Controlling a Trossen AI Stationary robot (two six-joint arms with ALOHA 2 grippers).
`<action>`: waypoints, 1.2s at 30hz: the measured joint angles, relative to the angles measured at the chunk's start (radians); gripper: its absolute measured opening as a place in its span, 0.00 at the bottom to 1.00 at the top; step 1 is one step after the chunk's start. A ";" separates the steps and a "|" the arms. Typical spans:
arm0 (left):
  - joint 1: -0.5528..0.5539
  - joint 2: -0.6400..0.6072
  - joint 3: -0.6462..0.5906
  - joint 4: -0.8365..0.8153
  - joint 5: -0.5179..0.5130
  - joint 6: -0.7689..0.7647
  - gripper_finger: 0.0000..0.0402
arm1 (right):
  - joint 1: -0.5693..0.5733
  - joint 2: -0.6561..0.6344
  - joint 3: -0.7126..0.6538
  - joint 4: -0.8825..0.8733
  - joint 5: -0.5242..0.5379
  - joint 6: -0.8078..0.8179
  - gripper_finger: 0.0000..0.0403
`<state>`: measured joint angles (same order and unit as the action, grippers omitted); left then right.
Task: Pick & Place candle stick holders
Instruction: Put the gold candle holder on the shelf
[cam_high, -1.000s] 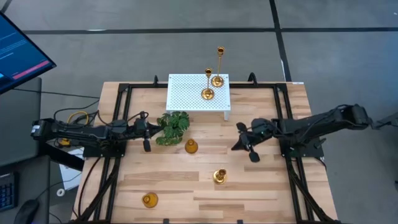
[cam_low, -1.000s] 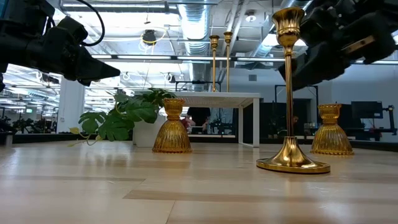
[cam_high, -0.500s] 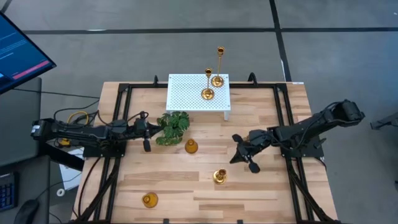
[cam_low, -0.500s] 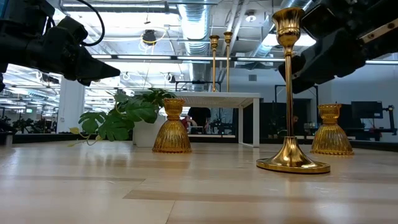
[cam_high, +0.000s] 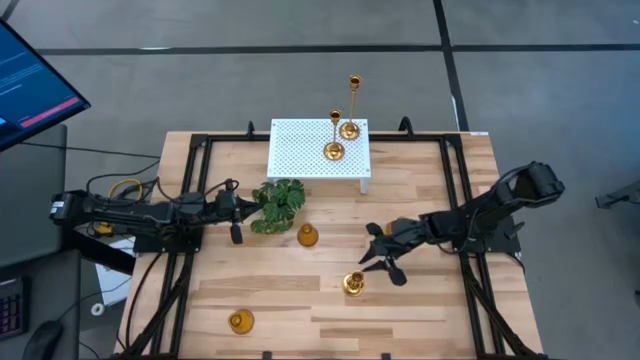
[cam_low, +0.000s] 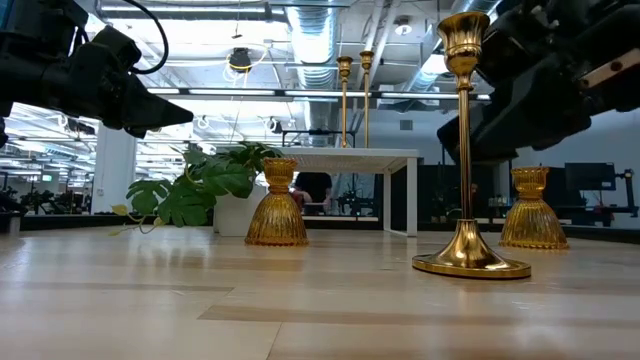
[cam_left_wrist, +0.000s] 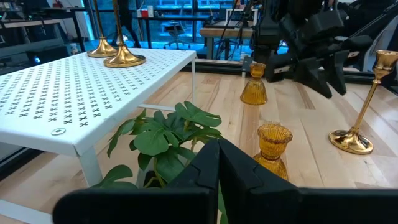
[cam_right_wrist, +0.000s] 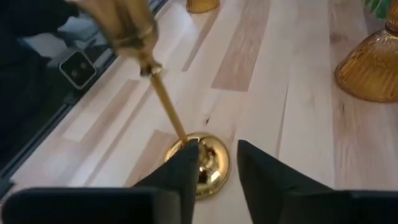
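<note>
The open right gripper (cam_high: 376, 257) was moved closer to the tall shiny gold candle stick holder (cam_high: 353, 284) near the wooden table's (cam_high: 420, 300) front edge, so it looked ready to be grabbed.

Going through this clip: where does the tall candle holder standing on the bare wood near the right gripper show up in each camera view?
High view: tall candle holder, lower middle, beside the right gripper.
Low view: right of centre, nearest the camera.
Left wrist view: far right edge.
Right wrist view: centre, just beyond the open fingers.
Shared landmark: the squat amber holder by the plant, in all four.
</note>
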<state>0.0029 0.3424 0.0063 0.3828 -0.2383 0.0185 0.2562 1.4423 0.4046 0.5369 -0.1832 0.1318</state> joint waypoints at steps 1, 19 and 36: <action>0.000 0.000 0.000 0.000 0.000 0.000 0.01 | 0.000 0.014 0.000 0.020 0.000 0.011 0.29; 0.000 0.000 0.000 0.000 0.000 0.000 0.01 | 0.069 0.191 0.095 0.153 -0.056 0.053 0.61; 0.000 0.106 0.000 0.000 0.000 0.000 0.01 | 0.076 0.193 0.123 0.086 -0.053 0.045 0.21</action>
<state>0.0031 0.4484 0.0063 0.3828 -0.2384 0.0181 0.3325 1.6352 0.5278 0.6231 -0.2359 0.1772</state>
